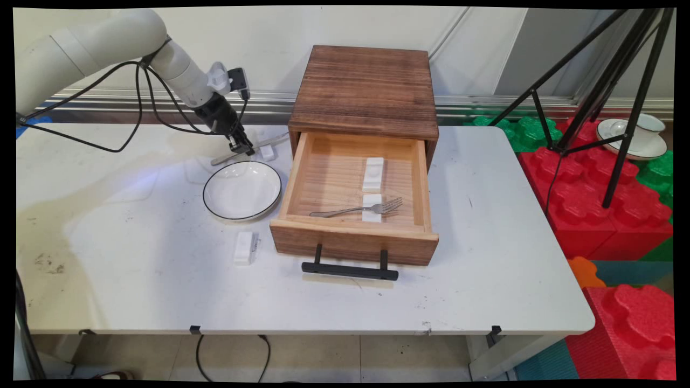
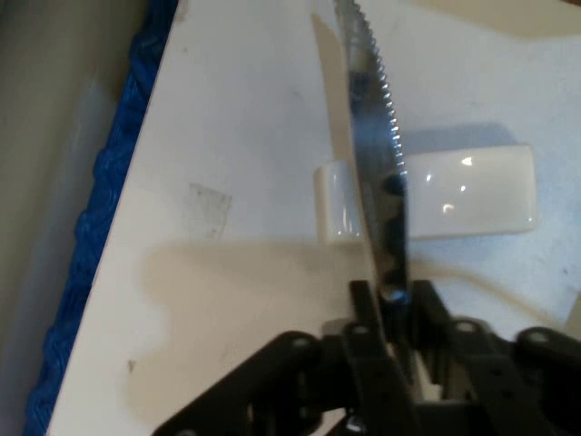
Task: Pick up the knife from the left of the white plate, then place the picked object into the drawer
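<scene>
The white table (image 1: 135,269) carries a wooden box (image 1: 366,91) whose open drawer (image 1: 356,215) holds 1 fork (image 1: 358,209) on 1 of 2 white rests (image 1: 373,173). Left of it sits 1 plate (image 1: 242,190). Behind the plate, the gripper (image 1: 241,148) is clamped on a serrated knife (image 2: 372,136), lying across another white rest (image 2: 472,193).

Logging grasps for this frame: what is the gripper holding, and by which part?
The gripper is shut on a serrated knife, pinching the blade near its lower end, just above the white rest.

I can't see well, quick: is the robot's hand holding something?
Gripper: closed on a serrated knife, above a white rest.
</scene>
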### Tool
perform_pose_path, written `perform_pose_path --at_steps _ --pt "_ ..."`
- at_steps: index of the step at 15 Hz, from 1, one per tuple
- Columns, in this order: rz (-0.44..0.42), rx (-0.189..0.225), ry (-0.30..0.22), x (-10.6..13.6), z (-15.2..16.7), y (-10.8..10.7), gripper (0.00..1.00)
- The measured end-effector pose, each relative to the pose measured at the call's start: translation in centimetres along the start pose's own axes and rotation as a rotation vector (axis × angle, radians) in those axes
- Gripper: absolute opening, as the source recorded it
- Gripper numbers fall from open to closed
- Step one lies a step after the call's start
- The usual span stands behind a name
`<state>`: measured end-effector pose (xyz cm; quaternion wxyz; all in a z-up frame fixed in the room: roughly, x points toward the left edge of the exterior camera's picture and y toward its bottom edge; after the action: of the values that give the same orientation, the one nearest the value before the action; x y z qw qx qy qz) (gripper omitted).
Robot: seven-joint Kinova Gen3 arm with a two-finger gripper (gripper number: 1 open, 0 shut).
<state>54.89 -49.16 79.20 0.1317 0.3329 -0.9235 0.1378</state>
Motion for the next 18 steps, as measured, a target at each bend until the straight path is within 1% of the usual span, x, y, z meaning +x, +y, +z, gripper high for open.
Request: perform_pose_path --at_steps 6,11,15,18 --pt "-0.016 -0.004 -0.002 0.2 -0.1 0.2 0.0" --pt "-0.023 -0.001 -0.001 0.1 -1.0 0.2 0.0" --pt "-0.015 -0.001 0.0 -0.2 -2.6 0.5 0.0" --pt "0.005 -0.005 -0.003 -0.5 -4.4 1.1 0.0"
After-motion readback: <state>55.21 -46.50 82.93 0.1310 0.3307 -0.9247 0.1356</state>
